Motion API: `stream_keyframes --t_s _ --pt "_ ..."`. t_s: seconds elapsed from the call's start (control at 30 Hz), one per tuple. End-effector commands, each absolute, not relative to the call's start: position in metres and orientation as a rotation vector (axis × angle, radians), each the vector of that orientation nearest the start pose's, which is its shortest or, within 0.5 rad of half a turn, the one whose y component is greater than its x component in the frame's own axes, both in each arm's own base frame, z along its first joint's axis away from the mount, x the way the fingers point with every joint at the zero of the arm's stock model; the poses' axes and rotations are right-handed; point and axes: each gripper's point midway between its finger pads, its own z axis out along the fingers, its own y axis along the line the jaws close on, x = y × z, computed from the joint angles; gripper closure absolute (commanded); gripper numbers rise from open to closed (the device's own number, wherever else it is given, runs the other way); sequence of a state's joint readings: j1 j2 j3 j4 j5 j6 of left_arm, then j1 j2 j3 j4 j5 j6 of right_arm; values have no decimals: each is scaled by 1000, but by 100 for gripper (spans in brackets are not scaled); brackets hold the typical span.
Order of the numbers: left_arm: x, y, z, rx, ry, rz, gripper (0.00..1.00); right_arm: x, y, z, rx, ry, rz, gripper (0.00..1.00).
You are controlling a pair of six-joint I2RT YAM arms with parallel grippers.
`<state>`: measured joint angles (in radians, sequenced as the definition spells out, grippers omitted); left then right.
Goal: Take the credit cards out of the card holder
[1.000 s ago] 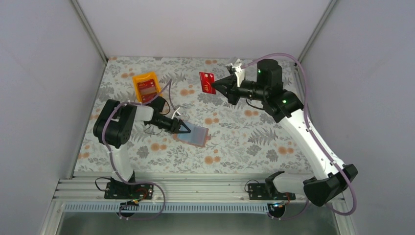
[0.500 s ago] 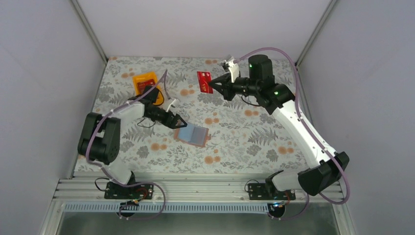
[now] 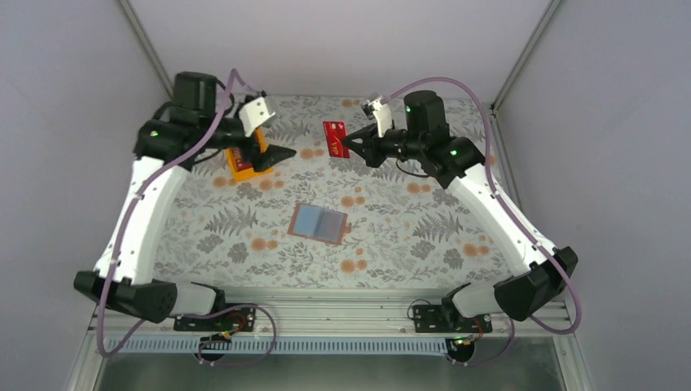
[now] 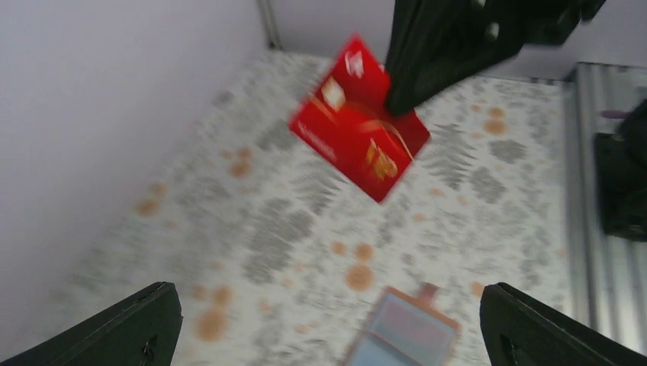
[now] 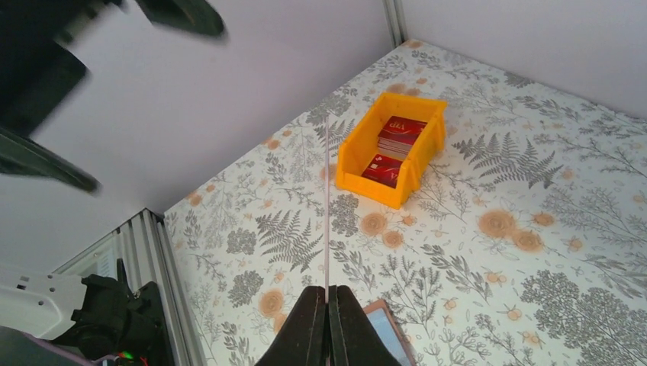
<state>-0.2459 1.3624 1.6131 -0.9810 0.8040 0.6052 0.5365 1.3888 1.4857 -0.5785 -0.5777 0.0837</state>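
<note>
The card holder lies open on the mat, tan edge and light blue lining up; it also shows in the left wrist view and as a corner in the right wrist view. My right gripper is shut on a red credit card and holds it in the air at the back middle; the card is edge-on in the right wrist view and face-on in the left wrist view. My left gripper is open and empty, raised by the orange tray. No teal-green card is in view.
An orange plastic tray at the back left holds red cards; in the top view the tray is partly covered by my left arm. Grey walls close the sides and back. A metal rail runs along the near edge.
My left gripper has risen off the card holder and swung back and left above the tray, still open. My right gripper has carried the red card a little left.
</note>
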Motion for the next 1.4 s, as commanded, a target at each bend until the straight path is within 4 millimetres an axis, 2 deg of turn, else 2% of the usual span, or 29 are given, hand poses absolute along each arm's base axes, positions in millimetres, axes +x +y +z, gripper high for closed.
stream_keyframes --t_s 0.0,0.07,0.2,0.27,0.3,0.4,0.47,0.5,0.57,0.63,0.73,0.87,1.03,1.2,1.37 --pt "288 -171 409 1294 1664 -307 3 290 295 374 -828 1920 989 96" --pt "294 -154 435 1280 1629 -108 3 284 299 378 -836 1906 1010 96" --pt "299 -130 490 1262 1396 288 3 272 312 386 -880 1874 1072 96" --pt "293 -126 512 1283 1199 485 3 266 317 395 -908 1853 1112 96" --pt "281 -125 526 1299 1062 594 3 262 320 399 -923 1840 1134 96" --pt "264 -128 521 1415 675 961 3 252 325 413 -950 1792 1191 96" --pt "253 -136 507 1454 344 1235 3 248 327 420 -951 1777 1218 96" --pt "249 -144 492 1448 159 1354 3 248 329 420 -944 1780 1233 96" --pt "222 -163 483 1401 -186 1478 2 246 336 420 -948 1778 1276 96" --pt "205 -174 473 1372 -409 1541 2 239 343 423 -984 1754 1343 96" --pt "206 -177 456 1397 -499 1600 3 227 355 430 -1040 1718 1410 96" --pt "205 -180 427 1467 -549 1567 6 222 368 431 -1060 1702 1432 96" --pt "211 -179 397 1582 -537 1512 22 218 383 423 -1098 1723 1438 96" --pt "216 -178 390 1621 -496 1490 40 206 389 425 -1150 1701 1483 96" --pt "217 -177 391 1623 -473 1479 52 200 396 419 -1195 1715 1491 96"
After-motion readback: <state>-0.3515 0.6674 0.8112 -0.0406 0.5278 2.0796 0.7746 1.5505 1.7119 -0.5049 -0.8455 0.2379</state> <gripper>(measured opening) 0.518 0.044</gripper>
